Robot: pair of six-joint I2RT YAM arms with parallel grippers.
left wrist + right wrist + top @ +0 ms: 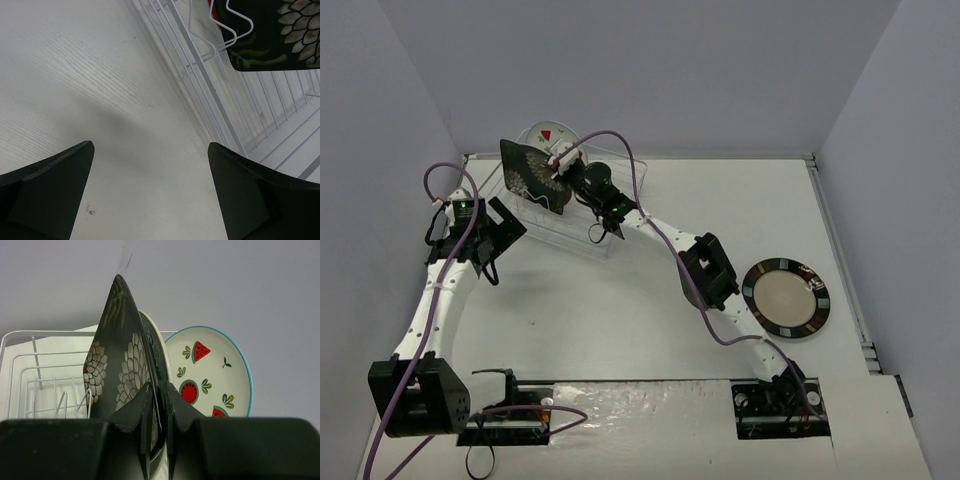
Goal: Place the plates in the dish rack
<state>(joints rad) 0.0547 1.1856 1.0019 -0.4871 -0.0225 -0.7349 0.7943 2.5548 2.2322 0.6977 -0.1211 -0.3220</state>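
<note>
The black square floral plate (117, 365) stood on edge over the far left part of the dish rack (578, 234). The right gripper (157, 390) was clamped tight on its rim. The plate's edge ran straight up from the fingers and tilted slightly left. To its left, the right wrist view showed a run of open wire slots and the rack's white rim. Close behind it on the right was the white plate with red fruit marks (210, 375), upright at the back of the rack against the grey wall (650, 70). Between the two showed a thin pale rim of something else, too narrow to identify. Whether the black plate's lower corner touched the rack's base could not be told; the gripper's own body hid it.

The left gripper (150, 147) hung well above the table (620, 320) with its jaws wide apart and nothing between them. It was just beside the rack's left edge, with the rack's wires cut off at the frame's right. The dark-rimmed plate with a beige centre (786, 298) lay flat well off to the right, near the right arm's elbow.
</note>
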